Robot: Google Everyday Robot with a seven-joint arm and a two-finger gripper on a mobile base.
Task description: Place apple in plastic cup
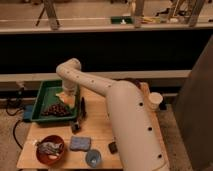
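Observation:
My gripper (68,96) hangs at the end of the arm, down inside the green tray (41,96) at its right side. A small orange-yellow patch (64,98) shows right under the gripper; it looks like the apple, and I cannot tell whether it is held. A pale plastic cup (155,100) stands at the table's right edge, far from the gripper.
A dark bunch of grapes (55,109) lies in the tray. On the wooden table (97,131) are a long black item (82,107), a red bowl (50,149), a blue sponge (80,143), a blue cup (93,158) and a small dark block (113,147). My arm's pale link (130,125) covers the table's right half.

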